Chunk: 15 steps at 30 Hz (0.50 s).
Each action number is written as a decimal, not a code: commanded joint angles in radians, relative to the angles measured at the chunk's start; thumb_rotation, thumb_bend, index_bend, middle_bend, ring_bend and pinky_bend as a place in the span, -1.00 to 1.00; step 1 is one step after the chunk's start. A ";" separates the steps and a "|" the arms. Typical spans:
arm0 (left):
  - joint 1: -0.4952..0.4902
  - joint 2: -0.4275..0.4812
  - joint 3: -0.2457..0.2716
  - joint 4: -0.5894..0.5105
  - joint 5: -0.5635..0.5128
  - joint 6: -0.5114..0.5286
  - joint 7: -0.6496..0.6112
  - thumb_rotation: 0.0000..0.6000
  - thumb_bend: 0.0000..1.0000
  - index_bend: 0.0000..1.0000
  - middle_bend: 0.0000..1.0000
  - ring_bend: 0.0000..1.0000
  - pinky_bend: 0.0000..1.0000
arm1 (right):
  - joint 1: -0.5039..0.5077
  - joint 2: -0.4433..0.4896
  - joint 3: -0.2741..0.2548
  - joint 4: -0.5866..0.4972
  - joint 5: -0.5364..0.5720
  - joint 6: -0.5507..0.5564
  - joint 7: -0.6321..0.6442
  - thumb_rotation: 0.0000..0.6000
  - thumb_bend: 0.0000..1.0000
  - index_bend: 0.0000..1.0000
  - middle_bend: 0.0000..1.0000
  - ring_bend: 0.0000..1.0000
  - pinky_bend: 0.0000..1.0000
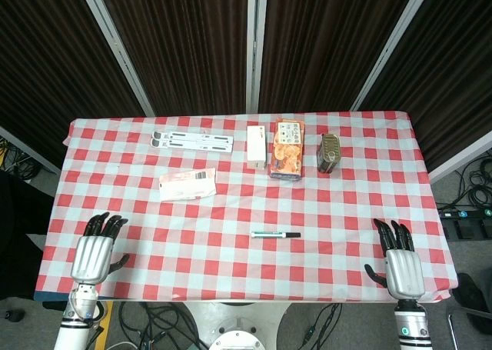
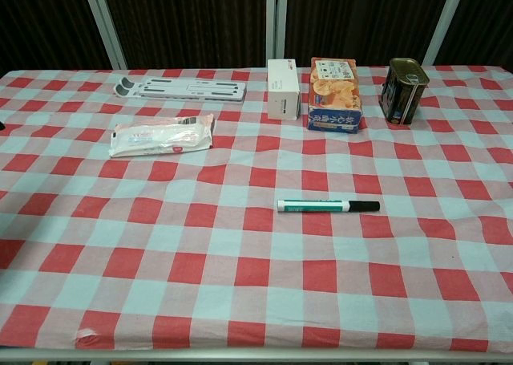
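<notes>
On the table [image 1: 231,173], the marker [image 1: 276,234] lies near the front centre, with the left hand [image 1: 95,251] at the front left edge and the right hand [image 1: 400,264] at the front right edge, both well apart from it. Behind the marker and to the left lies the packet [image 1: 187,185]. Along the back, left to right, sit the folded stand [image 1: 192,141], the small box [image 1: 257,146], the biscuit box [image 1: 287,148] just beside it, and the tin [image 1: 330,151].

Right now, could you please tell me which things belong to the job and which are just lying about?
Job: marker, pink packet, nearest the empty left hand and right hand.
Lying about: white stand, white box, biscuit box, tin.
</notes>
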 commanded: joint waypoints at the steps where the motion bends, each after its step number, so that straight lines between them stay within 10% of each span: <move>1: -0.015 0.004 -0.009 -0.026 -0.009 -0.017 0.015 1.00 -0.72 -0.52 -0.56 -0.76 -0.63 | 0.002 0.003 -0.004 0.000 0.000 -0.005 -0.004 1.00 -0.87 -0.93 -0.76 -1.00 -1.00; 6: -0.047 0.012 -0.023 -0.050 -0.009 -0.047 0.044 1.00 -0.71 -0.51 -0.56 -0.76 -0.59 | -0.002 0.008 -0.006 0.015 0.004 0.001 0.002 1.00 -0.87 -0.93 -0.76 -1.00 -1.00; 15: -0.275 0.004 -0.198 -0.081 -0.091 -0.260 0.121 1.00 -0.71 -0.48 -0.55 -0.76 -0.57 | -0.004 0.016 -0.001 0.009 0.017 0.005 -0.003 1.00 -0.87 -0.93 -0.76 -1.00 -1.00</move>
